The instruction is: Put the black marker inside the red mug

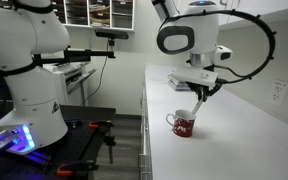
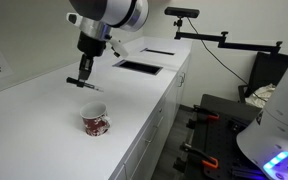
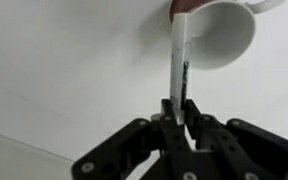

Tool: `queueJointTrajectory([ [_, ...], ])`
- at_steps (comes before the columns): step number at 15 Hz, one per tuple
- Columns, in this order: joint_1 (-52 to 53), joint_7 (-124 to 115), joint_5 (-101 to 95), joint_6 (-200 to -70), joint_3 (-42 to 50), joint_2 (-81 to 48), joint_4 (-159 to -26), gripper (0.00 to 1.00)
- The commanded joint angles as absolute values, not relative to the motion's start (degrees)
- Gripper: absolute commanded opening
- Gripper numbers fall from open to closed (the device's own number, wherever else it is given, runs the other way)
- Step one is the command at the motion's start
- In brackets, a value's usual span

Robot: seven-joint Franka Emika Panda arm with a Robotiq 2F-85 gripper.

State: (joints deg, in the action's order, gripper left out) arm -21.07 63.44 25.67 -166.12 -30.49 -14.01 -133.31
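Marker (image 3: 180,60) between fingers (image 3: 191,112), tip near mug (image 3: 224,45) rim

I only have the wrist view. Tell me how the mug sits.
Observer: The red mug stands upright on the white counter, back from its edge.
Operator: Give me the gripper's height.
Observer: In both exterior views the gripper hangs above the mug's rim, clear of it.
Operator: Now the marker's lean.
Observer: In an exterior view the black marker slants down toward the mug; whether its tip passes the rim, I cannot tell.
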Motion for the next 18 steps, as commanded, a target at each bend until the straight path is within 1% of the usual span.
queueJointTrajectory([
  [1,-26.6,79.5,32.5,-167.0,-38.4,-17.2,-130.4,0.05],
  [7,-41.1,109.7,47.0,-162.9,-54.5,-25.2,-126.2,0.05],
  [10,-48.1,120.3,49.5,-157.1,-59.2,-29.0,-126.6,0.05],
  [14,-48.4,131.7,53.8,-140.6,-54.1,-28.8,-126.7,0.05],
  [17,-44.3,135.5,54.0,-124.9,-46.2,-27.4,-125.8,0.05],
  [18,-41.8,135.9,54.2,-122.1,-43.0,-26.7,-125.6,0.05],
])
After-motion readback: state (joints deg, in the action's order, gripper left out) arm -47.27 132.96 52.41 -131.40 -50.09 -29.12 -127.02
